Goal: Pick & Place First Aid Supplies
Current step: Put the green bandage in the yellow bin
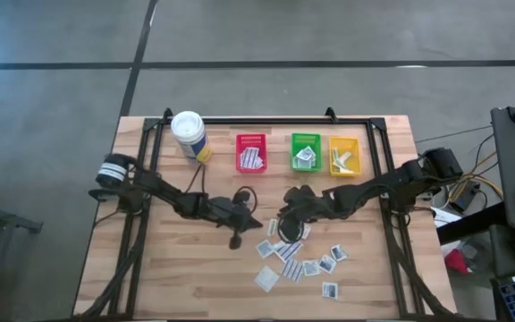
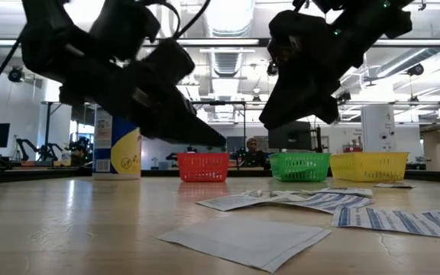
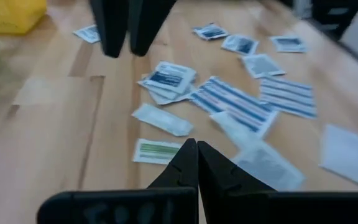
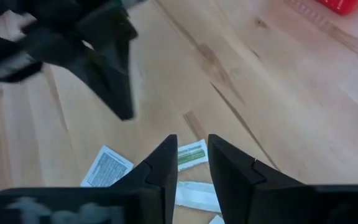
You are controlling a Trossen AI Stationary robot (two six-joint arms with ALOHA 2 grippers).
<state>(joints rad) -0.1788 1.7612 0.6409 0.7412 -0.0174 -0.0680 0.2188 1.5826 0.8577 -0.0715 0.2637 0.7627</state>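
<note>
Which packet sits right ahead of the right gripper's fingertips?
The small white packet with the green stripes, lying flat just beyond the right gripper. The other packets nearby carry blue or grey print; only this one has green.

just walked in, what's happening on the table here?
Two arms are sorting first aid packets scattered on the table into the red bin, green bin and yellow bin; each already holds some. The right gripper hangs with its fingers apart over a packet with a green print, holding nothing. The left gripper is shut and empty, beside the pile. Most packets are still on the table.
</note>
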